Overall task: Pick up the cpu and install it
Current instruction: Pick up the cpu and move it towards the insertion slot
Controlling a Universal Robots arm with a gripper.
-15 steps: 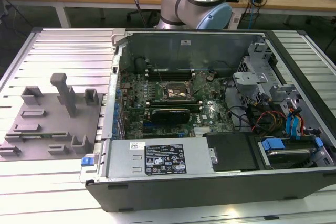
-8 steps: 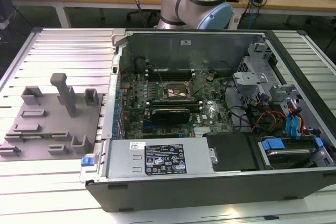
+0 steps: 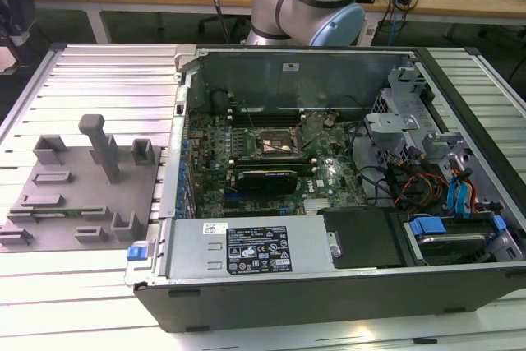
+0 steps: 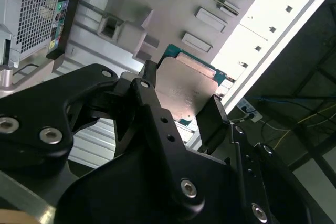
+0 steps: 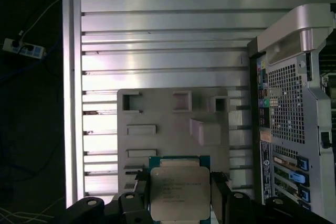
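Pick-up done: cpu (image 5: 179,195) clamped in pincer (image 4: 182,92), over tray (image 5: 157,108) (grey, beside case (image 3: 329,285)); not yet installed in socket (image 3: 274,144).

The cpu (image 5: 180,192) — silver-topped, green-edged square — clamped flat in the tool (image 5: 180,205).

Silver-topped, teal-edged cpu (image 5: 179,192); black claw (image 4: 182,94); grey tray (image 5: 157,108)

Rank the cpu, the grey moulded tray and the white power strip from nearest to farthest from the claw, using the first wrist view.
1. The cpu, clamped between the fingers of the claw.
2. The grey moulded tray, on the slatted table straight beyond the cpu.
3. The white power strip, off the table's edge on the dark floor.
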